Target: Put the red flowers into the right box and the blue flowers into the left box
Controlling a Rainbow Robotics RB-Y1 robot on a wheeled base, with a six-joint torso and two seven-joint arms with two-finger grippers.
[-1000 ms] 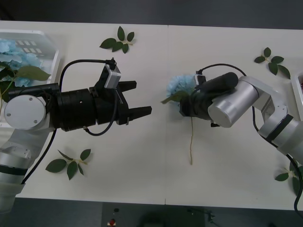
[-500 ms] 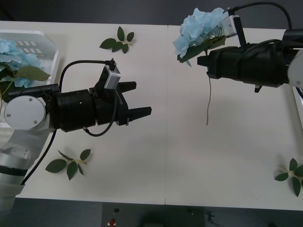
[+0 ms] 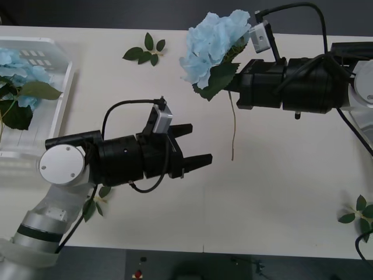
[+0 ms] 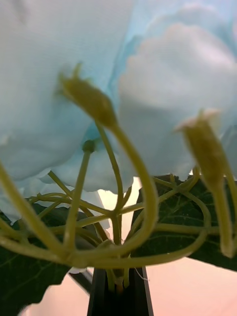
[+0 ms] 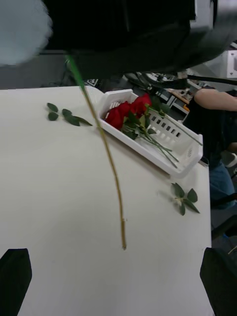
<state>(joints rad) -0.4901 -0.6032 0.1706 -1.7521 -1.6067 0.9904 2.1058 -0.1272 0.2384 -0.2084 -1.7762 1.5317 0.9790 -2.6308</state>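
My right gripper point(image 3: 234, 88) is shut on the stem of a pale blue flower point(image 3: 213, 39) and holds it above the table's middle back. Its thin stem point(image 3: 233, 131) hangs down. In the right wrist view the bloom point(image 4: 118, 89) is very close, with the stem pinched between the dark fingers point(image 4: 98, 296). My left gripper point(image 3: 198, 143) is open in the air, below and left of the hanging stem, with nothing in it. The left box point(image 3: 61, 96) holds more blue flowers point(image 3: 20, 70). Red flowers point(image 5: 126, 113) lie in the right box point(image 5: 187, 160).
Loose green leaf sprigs lie at the back centre point(image 3: 145, 49), under my left arm near the front edge point(image 3: 93, 204) and at the front right point(image 3: 358, 213). Another sprig point(image 5: 183, 197) lies beside the right box. White tabletop point(image 3: 280, 192) is bare between the arms.
My right gripper has lifted the blue flower off the table and carried it leftward. My left arm has shifted right and toward the front edge, its gripper still open.
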